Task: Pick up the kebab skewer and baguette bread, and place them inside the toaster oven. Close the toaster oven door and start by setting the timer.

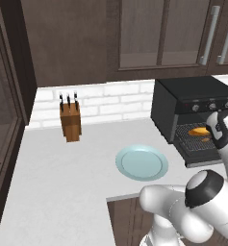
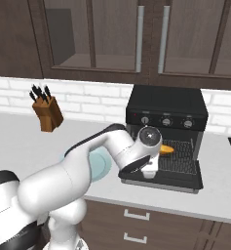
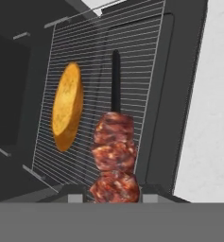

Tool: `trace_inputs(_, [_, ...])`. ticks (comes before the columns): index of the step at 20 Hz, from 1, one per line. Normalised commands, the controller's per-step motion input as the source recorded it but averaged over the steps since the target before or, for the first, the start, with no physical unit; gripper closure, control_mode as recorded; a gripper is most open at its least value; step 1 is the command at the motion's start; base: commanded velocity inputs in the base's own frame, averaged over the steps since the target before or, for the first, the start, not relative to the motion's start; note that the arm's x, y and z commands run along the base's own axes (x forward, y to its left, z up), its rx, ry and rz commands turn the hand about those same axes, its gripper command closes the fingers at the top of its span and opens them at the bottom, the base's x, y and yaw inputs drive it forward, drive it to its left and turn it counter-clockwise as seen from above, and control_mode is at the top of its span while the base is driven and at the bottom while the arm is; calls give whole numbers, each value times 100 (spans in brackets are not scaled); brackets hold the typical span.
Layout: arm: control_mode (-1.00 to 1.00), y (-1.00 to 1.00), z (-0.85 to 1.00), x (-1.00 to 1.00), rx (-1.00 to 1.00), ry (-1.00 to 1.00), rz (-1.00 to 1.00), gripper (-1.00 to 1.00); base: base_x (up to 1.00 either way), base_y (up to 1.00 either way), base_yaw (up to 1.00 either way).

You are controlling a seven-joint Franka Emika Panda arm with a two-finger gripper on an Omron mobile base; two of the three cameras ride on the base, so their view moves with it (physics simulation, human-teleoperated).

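Skewer (image 3: 114, 156): grasped in gripper (image 3: 114, 197), above oven (image 2: 165, 105) rack (image 3: 99, 94). Baguette (image 3: 67, 107): lying on rack. Door (image 2: 162, 179): down.

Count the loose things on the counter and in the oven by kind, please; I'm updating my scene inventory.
Food items: 2, baguette bread on the rack, kebab skewer in the gripper
Appliances: 1, toaster oven
Dishes: 1, light blue plate
Knife blocks: 1, knife block
Total: 5
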Motion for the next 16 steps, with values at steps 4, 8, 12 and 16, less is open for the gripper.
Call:
trace_inputs(4, [-100, 1, 0, 10, 0, 2, 0, 100, 0, 0, 0])
trace_inputs(8, [-100, -4, 0, 11, 0, 3, 0, 100, 0, 0, 0])
trace_inputs(12, [-100, 0, 0, 23, 0, 6, 0, 100, 0, 0, 0])
trace_inputs(16, [-100, -1, 0, 20, 0, 4, 0, 100, 0, 0, 0])
